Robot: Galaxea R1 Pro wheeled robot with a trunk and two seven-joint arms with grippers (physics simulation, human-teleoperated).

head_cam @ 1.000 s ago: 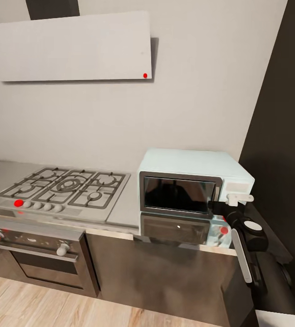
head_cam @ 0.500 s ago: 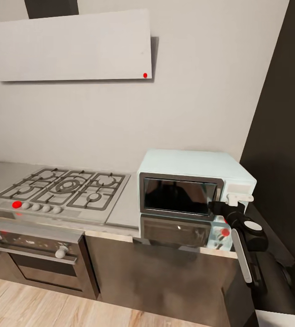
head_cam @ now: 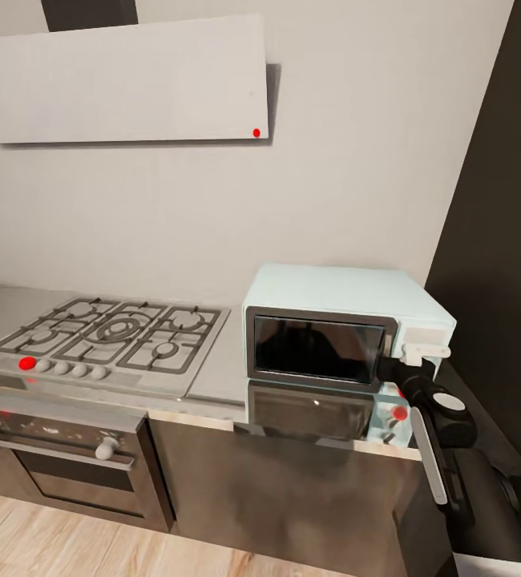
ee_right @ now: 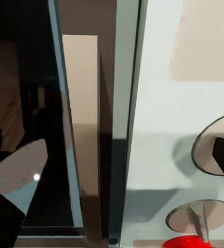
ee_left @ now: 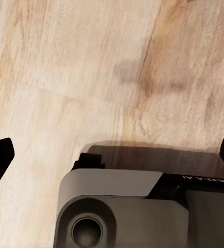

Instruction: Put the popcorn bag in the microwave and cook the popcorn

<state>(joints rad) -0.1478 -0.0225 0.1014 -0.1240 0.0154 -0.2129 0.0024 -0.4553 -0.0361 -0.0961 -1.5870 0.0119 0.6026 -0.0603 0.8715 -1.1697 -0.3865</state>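
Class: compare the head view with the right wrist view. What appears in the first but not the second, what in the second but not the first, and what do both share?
Head view alone: the gas hob, the built-in oven, the range hood, the countertop and the right gripper at the microwave's door edge.

Right wrist view alone: a close look at the gap between door and knob panel, with a red marker by a knob.

Both: the microwave, its dark glass door.

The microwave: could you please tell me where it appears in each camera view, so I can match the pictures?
Head view: the microwave stands on the countertop, right of the hob, with the right hand at its knob panel.
Left wrist view: wooden floor fills the background; the microwave is not in it.
Right wrist view: close up, dark glass door beside the white panel.
Shared landmark: the red indicator dot.
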